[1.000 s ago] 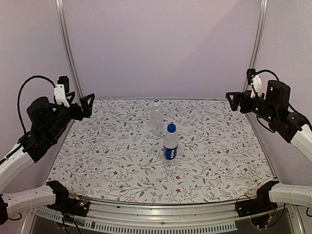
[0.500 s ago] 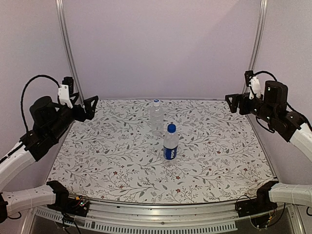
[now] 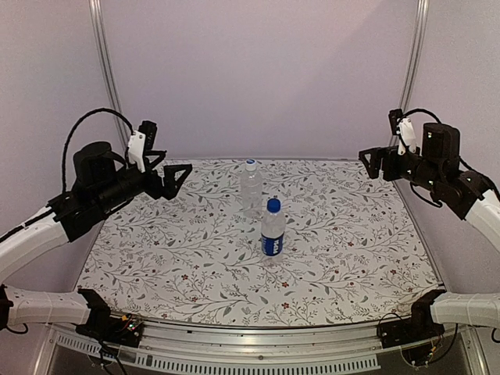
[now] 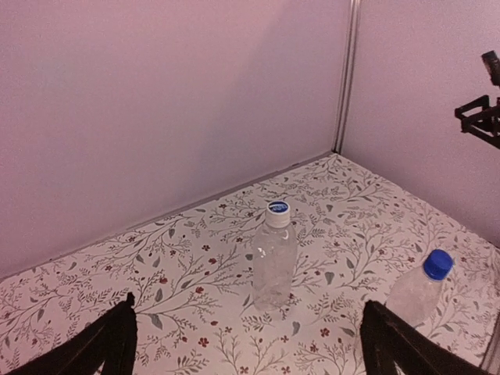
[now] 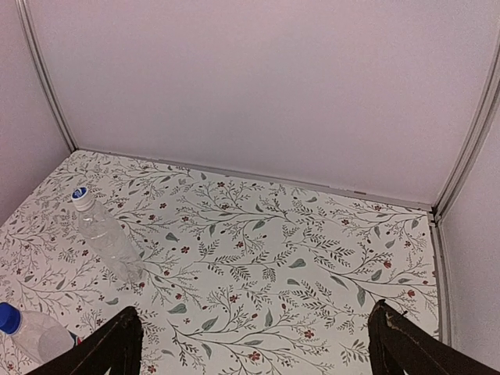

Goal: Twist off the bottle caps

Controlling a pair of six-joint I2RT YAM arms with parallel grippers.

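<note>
Two bottles stand upright mid-mat. The plain bottle (image 3: pixel 251 193) (image 4: pixel 273 262) (image 5: pixel 107 241) has a whitish cap with a blue top (image 3: pixel 250 165) (image 4: pixel 277 209) (image 5: pixel 79 194). In front of it, the labelled bottle (image 3: pixel 273 236) (image 4: pixel 412 297) (image 5: pixel 35 333) carries a solid blue cap (image 3: pixel 274 205) (image 4: pixel 438 264) (image 5: pixel 8 316). My left gripper (image 3: pixel 175 173) (image 4: pixel 248 306) hangs open, high at the left, pointing at the plain bottle and well short of it. High at the far right, my right gripper (image 3: pixel 373 162) (image 5: pixel 256 311) is open and holds nothing.
A floral mat (image 3: pixel 187 258) covers the table, with pale walls on three sides and metal corner posts (image 3: pixel 107 78) (image 3: pixel 412 70). The right gripper (image 4: pixel 480 117) also shows at the right edge of the left wrist view. Arm bases sit at the near edge.
My left arm has swung rightward toward the bottles. The right arm has barely moved. Both bottles are unmoved.
</note>
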